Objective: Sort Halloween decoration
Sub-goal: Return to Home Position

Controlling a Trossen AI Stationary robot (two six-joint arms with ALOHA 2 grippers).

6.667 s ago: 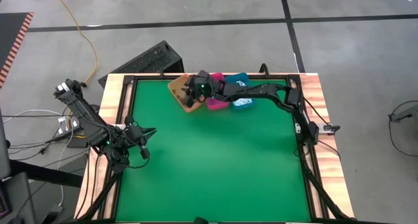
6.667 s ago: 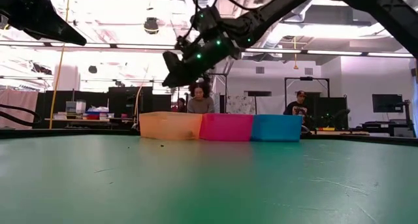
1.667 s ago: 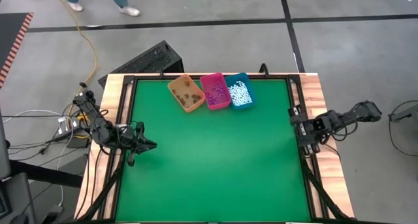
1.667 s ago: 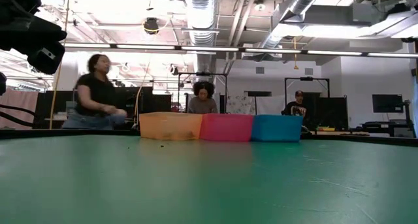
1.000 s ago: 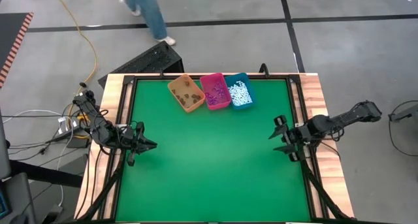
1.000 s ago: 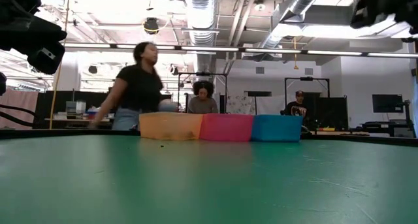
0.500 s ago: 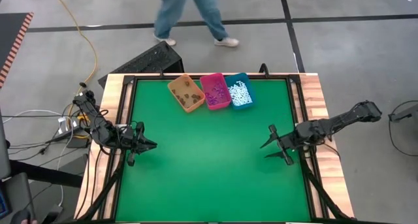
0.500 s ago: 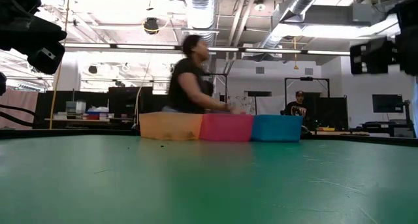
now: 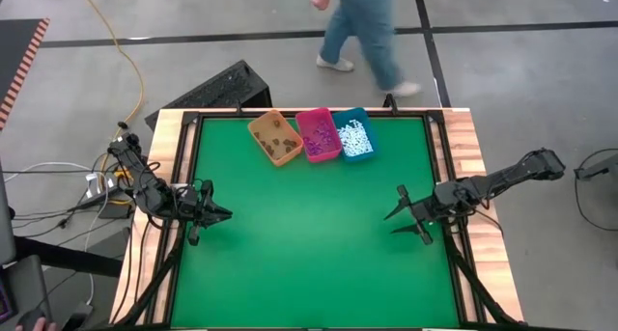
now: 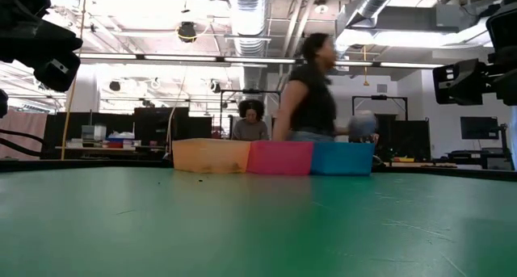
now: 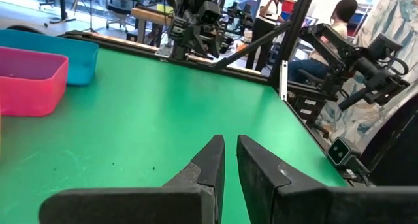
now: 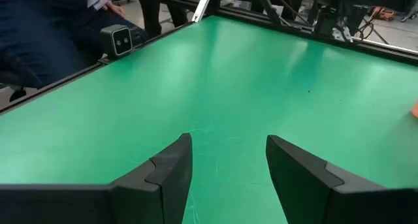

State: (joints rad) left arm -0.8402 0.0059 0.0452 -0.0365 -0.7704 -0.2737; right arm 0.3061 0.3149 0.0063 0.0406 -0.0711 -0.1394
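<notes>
Three bins stand side by side at the table's far edge: orange with dark bits, pink with purple bits, teal with white sticks. These small pieces are the Halloween decoration. A few dark specks lie on the green mat in front of the orange bin. My left gripper hovers at the table's left edge, pointing level toward the right, fingers shut on nothing. My right gripper hovers at the right edge, pointing left and slightly down, open and empty.
The green mat between the two grippers is bare. A person walks past beyond the far edge. A black case lies off the far left corner. The table has a wooden rim with a black frame.
My right gripper has swung from the table's right edge out over the mat, tipping forward and sinking a little, its fingers staying open. It has held still for the last half second. The person behind the table has walked from left to right.
</notes>
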